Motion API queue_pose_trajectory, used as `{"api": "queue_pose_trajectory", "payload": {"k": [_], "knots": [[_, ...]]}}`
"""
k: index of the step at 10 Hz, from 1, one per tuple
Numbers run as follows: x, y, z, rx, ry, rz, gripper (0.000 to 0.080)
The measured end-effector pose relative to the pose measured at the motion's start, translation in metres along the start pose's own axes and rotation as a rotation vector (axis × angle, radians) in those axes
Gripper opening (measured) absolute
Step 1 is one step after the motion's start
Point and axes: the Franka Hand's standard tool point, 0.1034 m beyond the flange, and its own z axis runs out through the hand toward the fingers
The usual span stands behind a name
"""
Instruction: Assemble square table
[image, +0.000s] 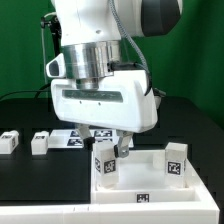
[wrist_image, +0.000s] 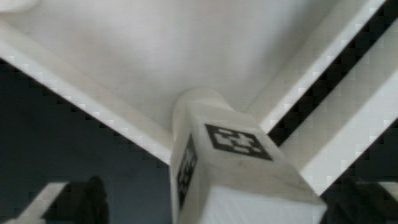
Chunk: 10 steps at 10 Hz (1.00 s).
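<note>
Nearest, at 6 o'clock of the exterior view: rail (image: 50, 215). Just behind: top (image: 145, 182), with first leg (image: 106, 166) standing in its near 9 o'clock corner and second leg (image: 176, 160) standing at its 3 o'clock side. Over the first leg: gripper (image: 110, 147), straddling it, fingers (wrist_image: 79, 200) spread and clear of its sides. Farther, toward 9 o'clock: third leg (image: 8, 141), fourth leg (image: 40, 143), then marker board (image: 68, 137)

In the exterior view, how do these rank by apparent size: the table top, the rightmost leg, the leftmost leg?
1. Table top
2. Rightmost leg
3. Leftmost leg
The leftmost leg sits farther from the camera, so the legs' ranking is unsure.
</note>
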Motion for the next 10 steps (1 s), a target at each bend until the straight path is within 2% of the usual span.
{"api": "queue_pose_trajectory", "payload": {"k": [3, 4, 6, 10], "knots": [[0.0002, 0.0002, 0.0, -0.001, 0.001, -0.217, 0.0649], [0.0018, 0.0017, -0.0003, -0.006, 0.002, -0.367, 0.0649], [0.0022, 0.0014, -0.0005, -0.024, 0.007, -0.642, 0.0649], [-0.0022, -0.0029, 0.0028, -0.067, 0.003, -1.023, 0.0649]]}}
